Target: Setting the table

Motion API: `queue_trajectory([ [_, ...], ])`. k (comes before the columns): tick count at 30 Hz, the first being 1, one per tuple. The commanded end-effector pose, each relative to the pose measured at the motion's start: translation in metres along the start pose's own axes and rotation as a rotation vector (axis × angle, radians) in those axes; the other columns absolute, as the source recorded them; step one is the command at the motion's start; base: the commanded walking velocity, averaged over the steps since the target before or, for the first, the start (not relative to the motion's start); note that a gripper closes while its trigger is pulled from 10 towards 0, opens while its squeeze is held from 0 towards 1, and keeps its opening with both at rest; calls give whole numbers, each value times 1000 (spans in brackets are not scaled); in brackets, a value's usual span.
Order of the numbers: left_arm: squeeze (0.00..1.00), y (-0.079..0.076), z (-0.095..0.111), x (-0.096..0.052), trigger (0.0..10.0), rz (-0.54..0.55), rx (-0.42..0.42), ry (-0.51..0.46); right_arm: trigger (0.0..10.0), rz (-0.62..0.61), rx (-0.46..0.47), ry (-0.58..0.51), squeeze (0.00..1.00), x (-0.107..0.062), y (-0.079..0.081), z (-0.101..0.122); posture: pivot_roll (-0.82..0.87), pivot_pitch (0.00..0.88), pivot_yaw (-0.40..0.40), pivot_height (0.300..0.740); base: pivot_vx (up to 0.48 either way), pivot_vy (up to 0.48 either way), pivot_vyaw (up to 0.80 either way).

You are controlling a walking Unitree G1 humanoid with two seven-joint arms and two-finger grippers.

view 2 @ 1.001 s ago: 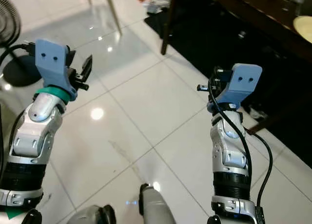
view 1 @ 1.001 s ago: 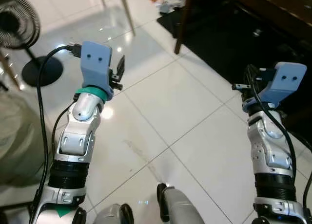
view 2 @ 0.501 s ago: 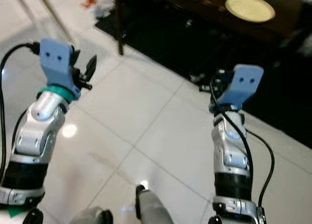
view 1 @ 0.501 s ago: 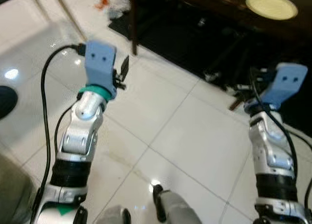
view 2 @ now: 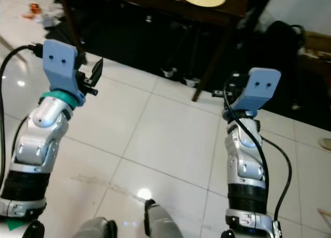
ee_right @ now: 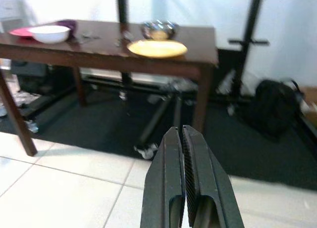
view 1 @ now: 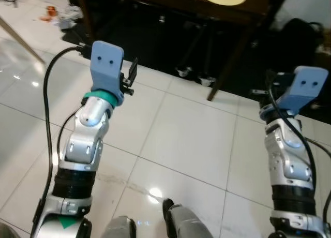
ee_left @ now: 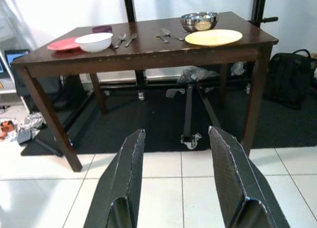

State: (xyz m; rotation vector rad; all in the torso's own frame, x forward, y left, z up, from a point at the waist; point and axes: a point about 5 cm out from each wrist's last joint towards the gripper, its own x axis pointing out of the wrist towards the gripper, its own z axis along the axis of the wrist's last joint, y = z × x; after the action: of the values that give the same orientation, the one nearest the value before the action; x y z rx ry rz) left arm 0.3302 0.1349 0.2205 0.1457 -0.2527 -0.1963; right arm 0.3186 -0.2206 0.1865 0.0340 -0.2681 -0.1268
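A home dining area. A dark wooden table stands on white floor tiles, laid with a yellow plate, bowls and cutlery. A black backpack sits beside it.

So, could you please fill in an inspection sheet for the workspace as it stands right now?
Surface: dark wooden table ahead, across a white tiled floor.
Job's things: yellow plate, metal bowl, white bowl, red plate, cutlery on the table.
Clutter: litter on the floor.
Grippers: left gripper open and empty; right gripper shut and empty, both raised short of the table.
Cables: black cable along the left arm.
Surroundings: black backpack right of the table, black mat beneath.
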Motion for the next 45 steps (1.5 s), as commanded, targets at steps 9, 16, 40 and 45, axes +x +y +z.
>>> queue_trajectory([
  [9,0,-4,0,1,10000,-17,-6,4,10000,-24,-7,19,0,-2,-6,-3,6,109,33,740,0,0,-800],
  [16,0,-4,0,1,10000,-12,0,-3,10000,-29,-9,18,0,-2,-6,-3,6,109,32,740,0,0,-800],
  [40,0,4,-3,6,10000,47,64,11,10000,4,-15,-10,0,0,2,2,10,102,28,740,461,0,-101],
  [45,0,3,-3,6,10000,45,63,8,10000,1,-15,-7,0,1,1,2,11,97,29,740,461,0,-800],
])
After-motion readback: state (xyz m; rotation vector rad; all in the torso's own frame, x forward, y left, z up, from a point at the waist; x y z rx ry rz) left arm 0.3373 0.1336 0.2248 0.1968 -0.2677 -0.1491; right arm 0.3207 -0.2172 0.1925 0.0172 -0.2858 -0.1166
